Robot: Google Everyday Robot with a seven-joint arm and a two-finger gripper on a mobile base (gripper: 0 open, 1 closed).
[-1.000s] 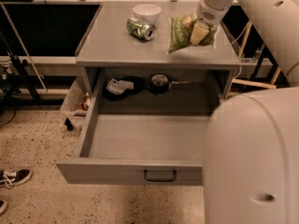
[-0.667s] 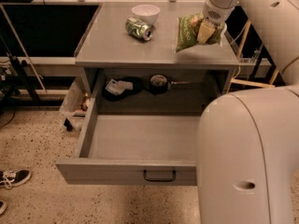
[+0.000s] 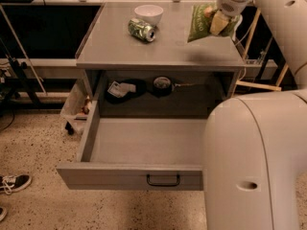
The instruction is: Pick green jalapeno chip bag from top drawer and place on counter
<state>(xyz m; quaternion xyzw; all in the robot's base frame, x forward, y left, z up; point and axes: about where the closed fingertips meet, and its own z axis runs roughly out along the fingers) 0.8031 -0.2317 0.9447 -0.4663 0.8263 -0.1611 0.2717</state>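
Note:
The green jalapeno chip bag (image 3: 200,22) hangs in my gripper (image 3: 217,21), held above the right rear part of the gray counter (image 3: 144,51). The gripper is shut on the bag's right side, and the bag casts a shadow on the counter below it. The top drawer (image 3: 139,152) is pulled fully open below the counter, with its black handle (image 3: 163,180) on the front panel. My arm's large white body (image 3: 254,162) hides the drawer's right part.
A white bowl (image 3: 148,13) and a small green-patterned can (image 3: 141,29) lying on its side are at the counter's rear middle. Dark items (image 3: 139,87) lie in the shaded rear part of the drawer. A shoe (image 3: 12,182) is on the floor at left.
The gripper with the bag has moved up and toward the right rear of the counter. My arm's body still covers the right part of the drawer.

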